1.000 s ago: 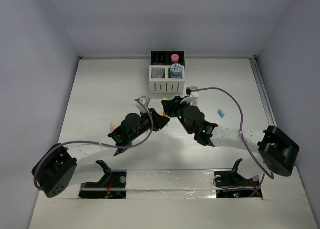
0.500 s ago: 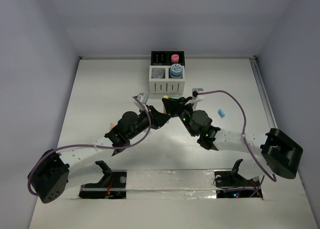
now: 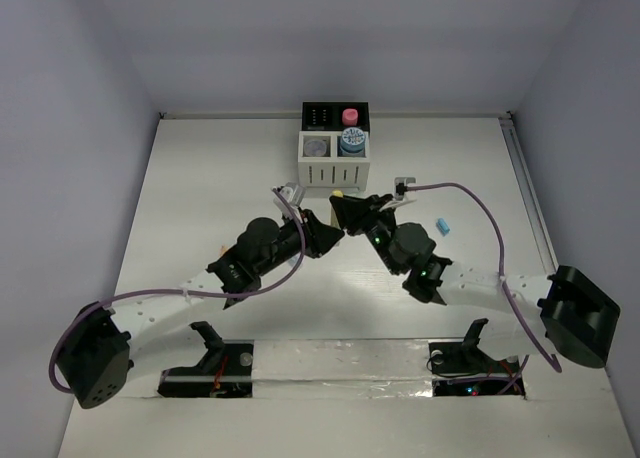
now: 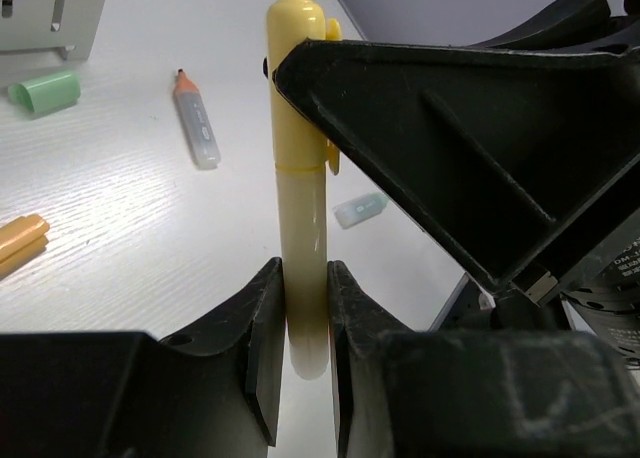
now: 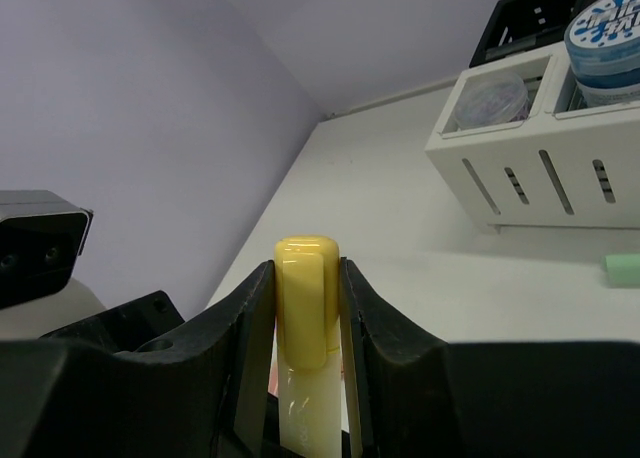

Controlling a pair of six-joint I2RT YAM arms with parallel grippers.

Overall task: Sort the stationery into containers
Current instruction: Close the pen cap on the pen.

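Note:
A yellow highlighter (image 4: 300, 178) is held off the table between both grippers. My left gripper (image 4: 303, 278) is shut on its pale body end. My right gripper (image 5: 306, 278) is shut on its yellow cap (image 5: 306, 298). In the top view the left gripper (image 3: 325, 233) and the right gripper (image 3: 345, 213) meet tip to tip just in front of the organiser (image 3: 335, 176). Its white bins hold a blue-white roll (image 3: 351, 140) and a clear roll (image 3: 316, 146). A pink item (image 3: 350, 116) stands in a black bin behind.
Loose on the table lie a green stub (image 4: 45, 90), a grey pen with an orange tip (image 4: 195, 118), orange stubs (image 4: 20, 240) and a pale blue stub (image 3: 441, 225). Grey walls close in the table on three sides.
Both grippers have risen a little higher above the table. Both grippers stay shut on the highlighter.

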